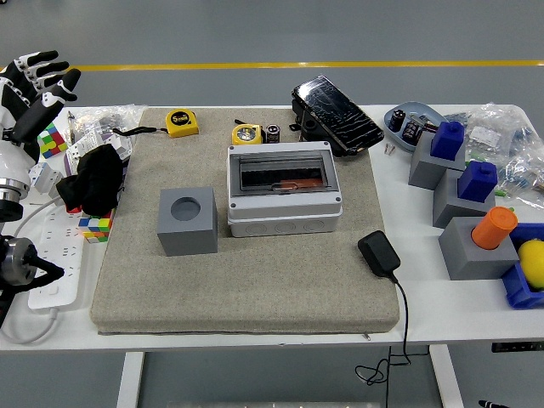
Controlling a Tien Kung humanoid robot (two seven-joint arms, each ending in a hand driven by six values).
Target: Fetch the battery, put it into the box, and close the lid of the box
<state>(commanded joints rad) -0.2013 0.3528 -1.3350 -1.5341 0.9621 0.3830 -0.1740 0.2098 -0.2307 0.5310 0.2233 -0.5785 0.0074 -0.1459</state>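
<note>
Seemingly finished: your box (285, 189) sat lidded, no battery visible through it; left hand (25, 89), fingers apart and empty, hung off the counter (425, 297).

This looks like a robot lab or workshop: a white worktop (425, 319) stands on a smooth grey floor (255, 34) with a yellow painted line (297, 65), far beyond the fingers (38, 81).

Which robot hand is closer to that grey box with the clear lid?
Left. The left robot hand is raised with open fingers at the table's far left, well off to the left of the grey box. The right robot hand is not in view.
</note>
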